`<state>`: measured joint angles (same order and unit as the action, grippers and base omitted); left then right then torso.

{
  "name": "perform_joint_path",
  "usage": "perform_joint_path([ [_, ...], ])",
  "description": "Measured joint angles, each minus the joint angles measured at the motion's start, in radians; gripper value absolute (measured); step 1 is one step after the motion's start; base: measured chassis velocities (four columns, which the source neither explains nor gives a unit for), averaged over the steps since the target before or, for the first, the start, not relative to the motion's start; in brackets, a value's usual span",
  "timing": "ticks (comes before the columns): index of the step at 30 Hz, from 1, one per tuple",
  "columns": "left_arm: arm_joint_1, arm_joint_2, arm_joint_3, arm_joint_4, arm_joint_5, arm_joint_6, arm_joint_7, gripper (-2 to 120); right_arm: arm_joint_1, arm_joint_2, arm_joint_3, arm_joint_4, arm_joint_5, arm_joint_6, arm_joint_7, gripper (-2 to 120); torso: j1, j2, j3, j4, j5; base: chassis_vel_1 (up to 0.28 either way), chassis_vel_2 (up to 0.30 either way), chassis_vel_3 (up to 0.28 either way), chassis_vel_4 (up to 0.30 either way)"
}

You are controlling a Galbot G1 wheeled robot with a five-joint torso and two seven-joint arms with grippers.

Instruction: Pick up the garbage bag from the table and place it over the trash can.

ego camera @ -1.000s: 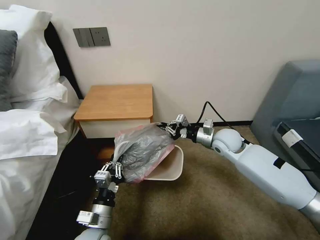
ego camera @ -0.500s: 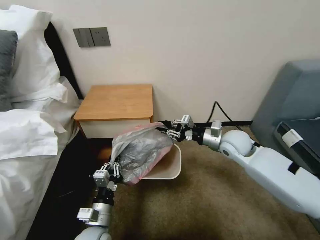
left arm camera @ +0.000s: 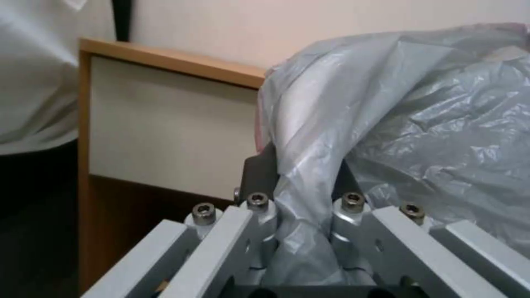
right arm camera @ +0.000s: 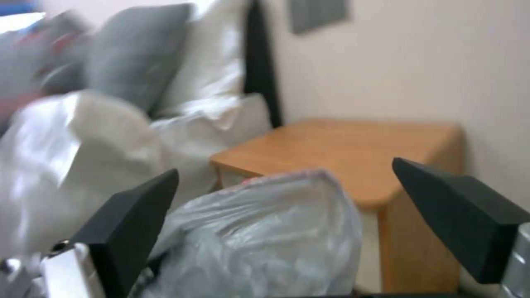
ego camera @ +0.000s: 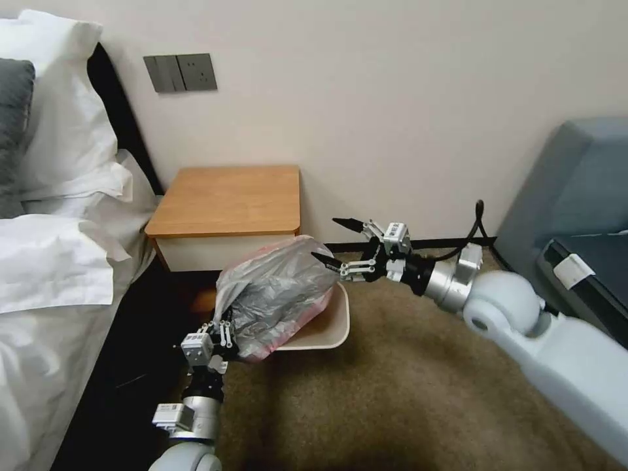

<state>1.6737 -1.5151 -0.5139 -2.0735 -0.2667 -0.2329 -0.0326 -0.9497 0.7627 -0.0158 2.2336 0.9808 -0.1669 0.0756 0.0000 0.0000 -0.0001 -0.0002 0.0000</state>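
Garbage bag [ego camera: 278,294] bunches over the trash can [ego camera: 327,327], pinched at its near-left edge by the left gripper [ego camera: 219,335]. Right gripper [ego camera: 345,243], spread and empty beyond the can's far rim, risks leaving that side unhooked; the film could slide off.

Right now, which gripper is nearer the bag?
Left. The left gripper is shut on the bag at its near corner, plastic pinched between the jaws. The right gripper sits open just off the bag's far side, above the trash can.
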Motion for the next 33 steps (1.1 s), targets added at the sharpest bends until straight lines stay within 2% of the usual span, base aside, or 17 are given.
perform_joint_path([
  [1,-0.001,-0.004,0.0,-0.003,-0.005,0.004,-0.008,7,-0.006,0.017,-0.011,0.034,0.038,-0.027,0.083,100,0.0,0.0,0.0,0.0,-0.0001,0.0,0.0,0.0,0.0],
  [3,-0.005,-0.014,-0.001,-0.009,-0.012,0.01,-0.023,7,-0.019,0.105,-0.043,0.122,0.191,-0.114,0.36,100,0.0,0.0,0.0,0.0005,-0.0001,0.0,0.0,0.0,0.0],
  [4,-0.005,-0.014,-0.001,-0.009,-0.012,0.01,-0.023,7,-0.019,0.105,-0.043,0.122,0.191,-0.114,0.36,100,0.0,0.0,0.0,0.0005,-0.0001,0.0,0.0,0.0,0.0],
  [6,-0.006,-0.02,-0.002,-0.016,-0.021,0.015,-0.03,7,-0.051,0.164,-0.055,0.143,0.235,-0.141,0.442,100,0.0,0.0,0.0,0.0005,-0.0003,0.0,0.0,0.0,0.0],
  [8,-0.006,-0.021,-0.002,-0.016,-0.021,0.016,-0.03,7,-0.057,0.171,-0.057,0.144,0.235,-0.143,0.449,100,0.0,0.0,0.0,0.0005,-0.0002,0.0,0.0,0.0,0.0],
  [12,-0.008,-0.029,-0.003,-0.023,-0.026,0.021,-0.033,7,-0.166,0.266,-0.061,0.126,0.185,-0.161,0.458,100,0.0,0.0,0.0,0.0002,-0.0001,0.0,0.0,0.0,0.0],
  [15,-0.012,-0.033,-0.004,-0.025,-0.028,0.022,-0.033,7,-0.197,0.299,-0.058,0.101,0.162,-0.162,0.443,100,0.0,0.0,0.0,0.0001,-0.0001,0.0,0.0,0.0,0.0],
  [21,-0.009,-0.035,-0.002,-0.028,-0.029,0.024,-0.033,7,-0.197,0.358,-0.084,0.02,0.09,-0.154,0.402,100,0.0,0.0,0.0,0.0002,-0.0001,0.0,0.0,0.0,0.0],
  [25,-0.003,-0.036,-0.002,-0.029,-0.029,0.022,-0.033,7,-0.184,0.369,-0.095,-0.009,0.072,-0.148,0.389,99,0.0,0.0,0.0,0.0003,-0.0001,0.0,0.0,0.0,0.0],
  [29,0.002,-0.036,-0.004,-0.03,-0.029,0.019,-0.033,7,-0.171,0.38,-0.108,-0.037,0.049,-0.139,0.371,86,0.0,0.0,0.0,0.0003,-0.0001,0.0,0.0,0.0,0.0],
  [30,0.002,-0.036,-0.004,-0.03,-0.029,0.019,-0.033,7,-0.171,0.38,-0.108,-0.037,0.049,-0.139,0.371,86,0.0,0.0,0.0,0.0003,-0.0001,0.0,0.0,0.0,0.0],
  [33,0.0,-0.04,-0.003,-0.03,-0.028,0.019,-0.033,7,-0.17,0.386,-0.115,-0.053,0.026,-0.129,0.351,71,0.0,0.0,0.0,0.0002,0.0,0.0,0.0,0.0,0.0],
])
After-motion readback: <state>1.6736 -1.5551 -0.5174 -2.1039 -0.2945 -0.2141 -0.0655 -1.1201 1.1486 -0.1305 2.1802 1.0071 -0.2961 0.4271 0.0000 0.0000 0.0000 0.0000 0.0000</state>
